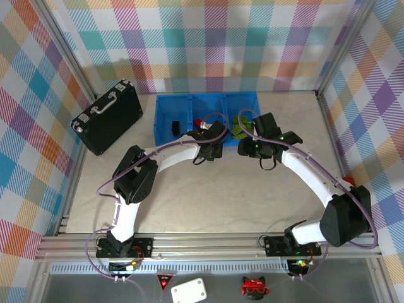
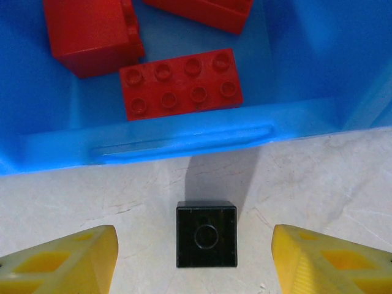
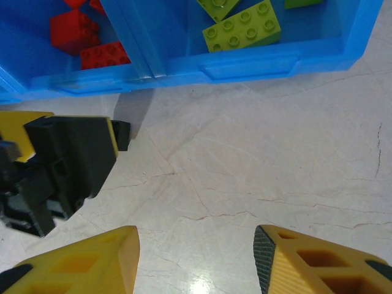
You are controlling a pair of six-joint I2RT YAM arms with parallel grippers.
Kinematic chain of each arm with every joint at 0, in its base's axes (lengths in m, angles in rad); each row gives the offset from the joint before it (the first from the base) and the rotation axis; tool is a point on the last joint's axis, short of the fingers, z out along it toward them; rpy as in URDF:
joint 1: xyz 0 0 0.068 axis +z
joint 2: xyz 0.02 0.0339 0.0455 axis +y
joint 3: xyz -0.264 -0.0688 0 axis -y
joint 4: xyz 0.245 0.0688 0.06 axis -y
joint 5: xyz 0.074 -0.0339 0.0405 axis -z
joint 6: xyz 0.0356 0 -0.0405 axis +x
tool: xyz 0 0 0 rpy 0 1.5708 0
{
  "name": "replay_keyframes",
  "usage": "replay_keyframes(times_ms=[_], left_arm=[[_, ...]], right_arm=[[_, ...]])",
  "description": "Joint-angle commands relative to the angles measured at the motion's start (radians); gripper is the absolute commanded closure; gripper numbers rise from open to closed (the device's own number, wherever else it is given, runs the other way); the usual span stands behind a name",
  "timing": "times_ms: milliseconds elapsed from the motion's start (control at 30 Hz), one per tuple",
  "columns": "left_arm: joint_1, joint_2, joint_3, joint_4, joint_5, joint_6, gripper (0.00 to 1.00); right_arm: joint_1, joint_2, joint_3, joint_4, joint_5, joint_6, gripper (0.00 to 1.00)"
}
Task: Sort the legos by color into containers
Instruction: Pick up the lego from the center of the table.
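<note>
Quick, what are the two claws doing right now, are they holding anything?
Left gripper: open, either side of a black cube, not gripping it.
Right gripper: open, empty.

1. Top external: high, distant, looking down on the whole table (image 1: 208,202).
2. Left wrist: very near, facing down at the blue tray (image 2: 184,138) front wall.
3. Right wrist: near, downward; shares that wall, upper frame.
</note>
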Motion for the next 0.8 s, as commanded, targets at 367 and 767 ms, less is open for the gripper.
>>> replay_keyframes(times_ms=[367,767], left_arm=[[-0.018,0.122,0.059,0.000,-0.008,-0.012,0.50],[-0.022,0.075,0.039,0.000,-0.010,-0.001,0.69]], right_arm=[[-0.016,-0.033,-0.016,-0.008,-0.022,-0.024,0.46],[-0.017,-0.058,-0.020,-0.020,-0.017,-0.021,0.46]])
